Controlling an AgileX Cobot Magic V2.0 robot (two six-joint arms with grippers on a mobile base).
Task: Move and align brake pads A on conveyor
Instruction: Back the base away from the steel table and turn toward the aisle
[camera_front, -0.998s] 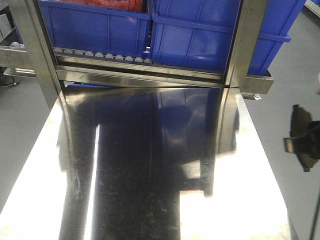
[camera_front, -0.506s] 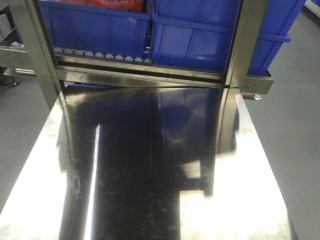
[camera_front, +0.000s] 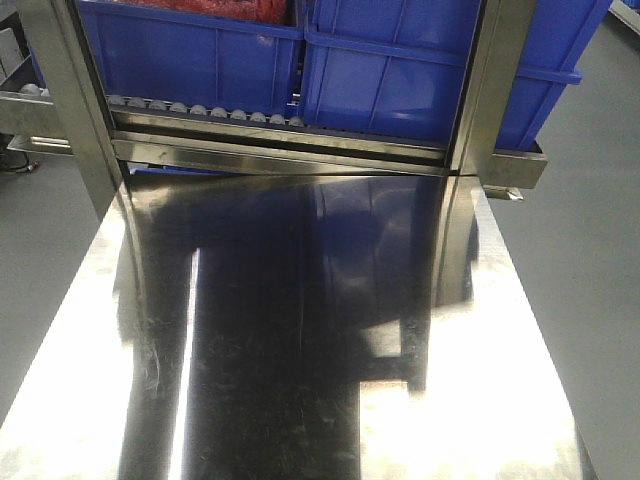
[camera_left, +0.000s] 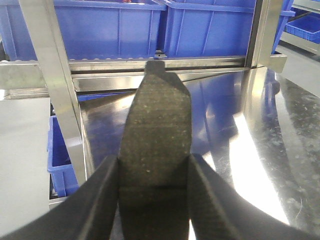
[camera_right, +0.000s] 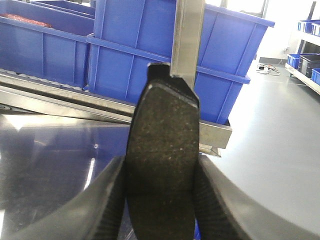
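1. Left gripper (camera_left: 154, 172), seen from its own wrist camera, is clamped on the first brake pad (camera_left: 156, 125). The pad is a dark grey, grainy oblong held between two black fingers (camera_left: 95, 200), with its long end pointing away towards the rack.
2. The right gripper (camera_right: 160, 175), seen from its wrist camera, is closed the same way around the second brake pad (camera_right: 162, 130). This pad has a small notched tab at its far end.
3. Both pads are lifted off any surface. The first hangs over the shiny steel tabletop (camera_left: 260, 150). The second hangs near the table's right edge, with grey floor beyond it.
4. The front view shows only the bare reflective tabletop, the steel roller rack (camera_front: 200, 112) behind it and the blue bins (camera_front: 200, 60) on the rack. No arm or pad appears in this view.
5. The conveyor is not visible in any view, so whether any pads already lie on it cannot be told. Any further pads are also out of sight.
6. Judging by this, the pick-up of these two pads is done. Carrying them to the conveyor, setting them down and lining them up is probably left to do.
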